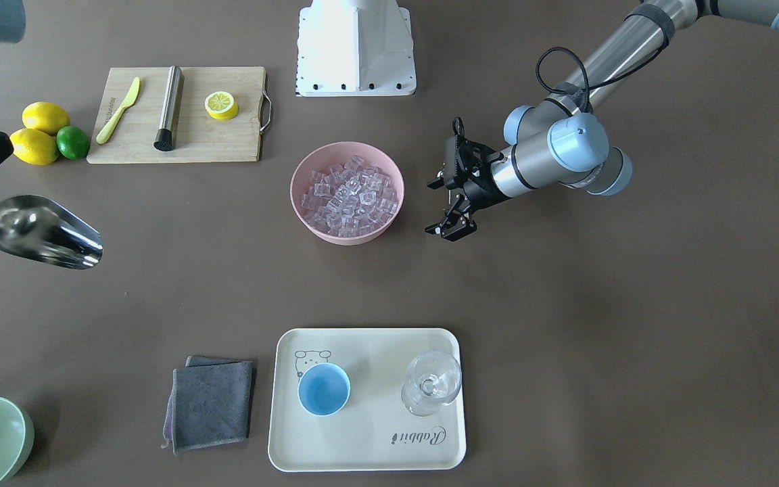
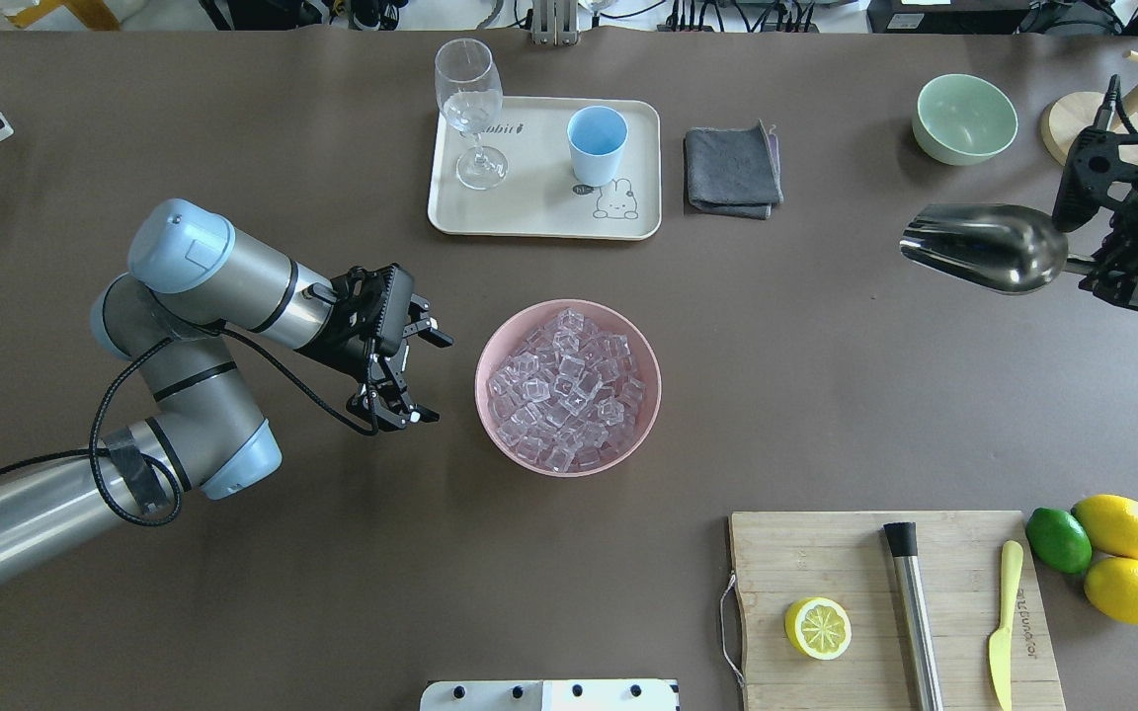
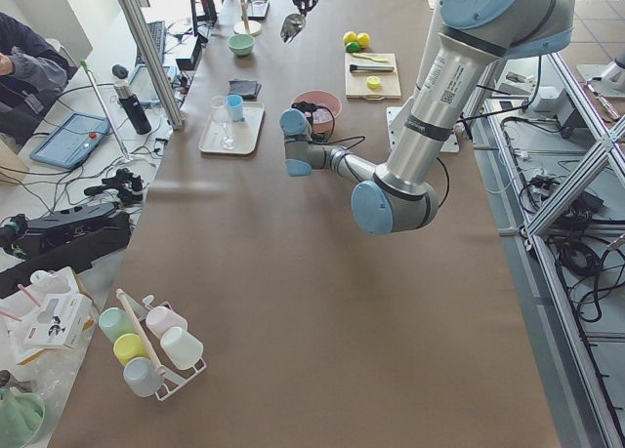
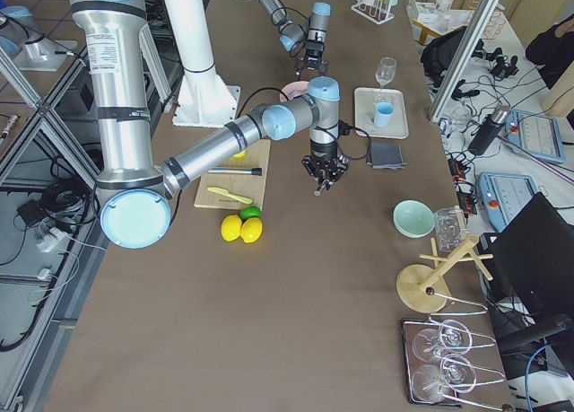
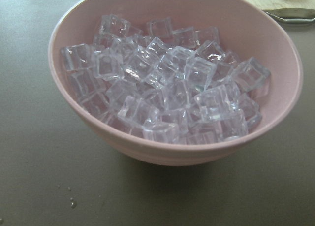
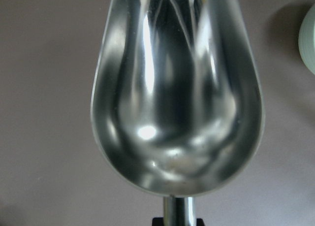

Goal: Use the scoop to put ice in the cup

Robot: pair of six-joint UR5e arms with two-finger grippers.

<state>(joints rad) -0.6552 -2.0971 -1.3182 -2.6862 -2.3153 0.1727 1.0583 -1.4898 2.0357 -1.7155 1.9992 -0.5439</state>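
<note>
A pink bowl (image 2: pixel 490 415) full of clear ice cubes (image 2: pixel 569 385) stands mid-table; the ice (image 5: pixel 172 83) fills the left wrist view. The light-blue cup (image 2: pixel 597 143) stands upright and empty on a cream tray (image 2: pixel 539 217) at the far side, next to a stemmed glass. My left gripper (image 2: pixel 423 378) is open and empty, just beside the bowl's left rim. My right gripper (image 2: pixel 1127 276) is shut on the handle of the silver scoop (image 2: pixel 989 247), held in the air at the far right. The scoop's trough (image 6: pixel 174 88) is empty.
A grey cloth (image 2: pixel 732 170) lies right of the tray. A pale green bowl (image 2: pixel 964 118) sits at the far right. A cutting board (image 2: pixel 885 563) with a lemon half, steel cylinder and yellow knife is near right, with lemons and a lime (image 2: pixel 1058 538) beside it.
</note>
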